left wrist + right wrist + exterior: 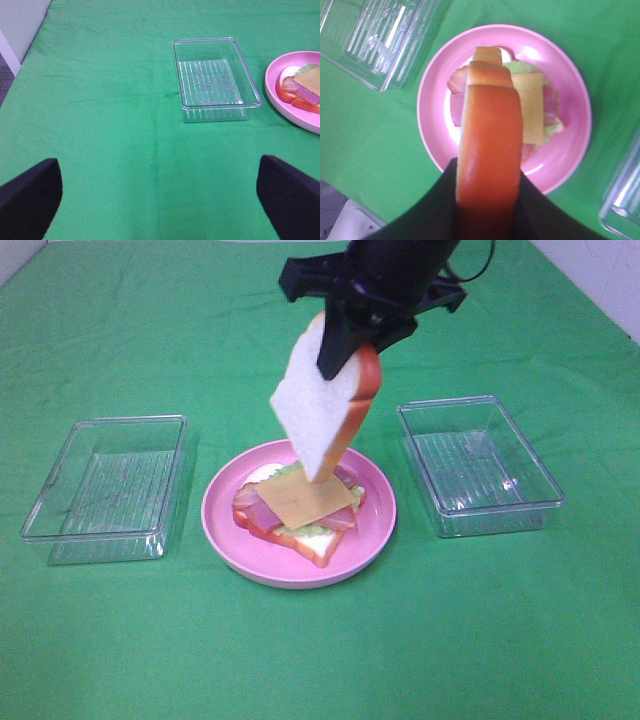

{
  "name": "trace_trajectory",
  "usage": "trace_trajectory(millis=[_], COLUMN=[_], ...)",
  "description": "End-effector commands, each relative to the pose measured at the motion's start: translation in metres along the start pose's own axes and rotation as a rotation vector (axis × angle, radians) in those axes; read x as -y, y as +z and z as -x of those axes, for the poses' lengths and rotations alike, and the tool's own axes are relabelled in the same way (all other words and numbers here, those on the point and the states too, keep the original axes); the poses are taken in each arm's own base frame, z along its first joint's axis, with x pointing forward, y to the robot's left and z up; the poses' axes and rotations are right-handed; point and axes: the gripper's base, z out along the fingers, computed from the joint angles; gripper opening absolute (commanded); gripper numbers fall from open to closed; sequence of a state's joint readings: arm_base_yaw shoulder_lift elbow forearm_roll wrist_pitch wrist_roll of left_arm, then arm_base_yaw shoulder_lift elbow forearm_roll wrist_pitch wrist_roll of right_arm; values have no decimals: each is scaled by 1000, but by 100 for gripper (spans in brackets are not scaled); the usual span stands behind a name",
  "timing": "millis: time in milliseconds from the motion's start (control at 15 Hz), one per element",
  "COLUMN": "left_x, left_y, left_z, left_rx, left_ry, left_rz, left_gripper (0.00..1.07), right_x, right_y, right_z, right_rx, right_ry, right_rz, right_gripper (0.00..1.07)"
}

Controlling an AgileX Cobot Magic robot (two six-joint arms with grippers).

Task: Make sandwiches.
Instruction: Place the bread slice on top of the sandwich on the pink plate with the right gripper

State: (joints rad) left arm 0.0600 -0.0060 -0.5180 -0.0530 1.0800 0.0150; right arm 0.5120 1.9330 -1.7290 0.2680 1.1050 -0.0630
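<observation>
Green cloth is covering the whole table. At centre, a pink plate is carrying the open sandwich, cheese uppermost. Clear trays are lying at nine o'clock and three o'clock of it. Above, toward twelve o'clock, the right gripper is pinching a tilted bread slice by its crust. The left gripper is hanging spread wide, grasping nothing.

A staged lab tabletop: plain green cloth, toy food, empty clear trays, bare white walls.
</observation>
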Motion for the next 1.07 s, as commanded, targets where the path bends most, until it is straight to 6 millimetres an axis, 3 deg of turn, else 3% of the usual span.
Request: trace_trajectory(millis=[67,267,467,867,933,1067], left_x=[1,1,1,1,1,1], left_y=[-2,-2,-2,-2,-2,-2], left_z=[-1,-1,-1,-1,-1,-1], left_rx=[16,16,16,16,16,16], left_ry=[-3,-3,-3,-3,-3,-3], left_rz=[-4,-4,-4,-4,-4,-4], left_gripper=[101,101,101,101,101,101], right_x=[-14,-12,-7,1,3,8], right_y=[30,65,85,104,106,106], right_z=[2,1,0,-3,-4,-4], right_rx=[-28,-79,-104,-128,-133,-134], right_ry=[0,32,44,59,63,44], right_rz=[62,82,75,39,25,-26], right_gripper=[0,0,0,0,3,31])
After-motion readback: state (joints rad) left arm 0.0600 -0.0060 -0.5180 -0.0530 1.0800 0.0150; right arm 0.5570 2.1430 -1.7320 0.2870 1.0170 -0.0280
